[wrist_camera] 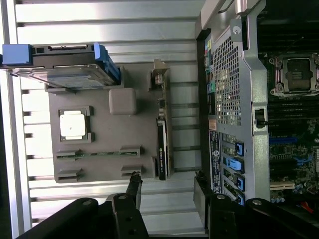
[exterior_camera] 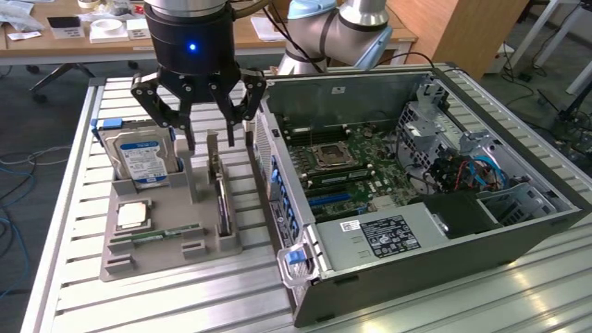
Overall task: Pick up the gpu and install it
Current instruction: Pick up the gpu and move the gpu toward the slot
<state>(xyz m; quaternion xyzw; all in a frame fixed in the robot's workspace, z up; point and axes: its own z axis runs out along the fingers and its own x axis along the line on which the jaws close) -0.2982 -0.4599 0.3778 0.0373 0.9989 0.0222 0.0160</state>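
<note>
The gpu [exterior_camera: 221, 194] is a thin dark card standing on edge in a slot of the grey holder tray [exterior_camera: 157, 257], on the side nearest the computer case. Its silver bracket [wrist_camera: 158, 75] shows at one end in the wrist view, with the dark board [wrist_camera: 161, 147] running from it. My gripper [exterior_camera: 219, 142] hangs open well above the card, its fingers spread to either side and nothing between them. In the wrist view the gripper [wrist_camera: 167, 184] straddles the line of the card without touching it.
The open computer case [exterior_camera: 518, 236] lies at the exterior view's right, with its motherboard [exterior_camera: 356, 173] and blue slots [exterior_camera: 328, 201] exposed. The tray also holds a hard drive [exterior_camera: 138, 158] with a blue label, a CPU [exterior_camera: 132, 215] and a green RAM stick [exterior_camera: 166, 233]. All rest on a slatted metal table [exterior_camera: 185, 305].
</note>
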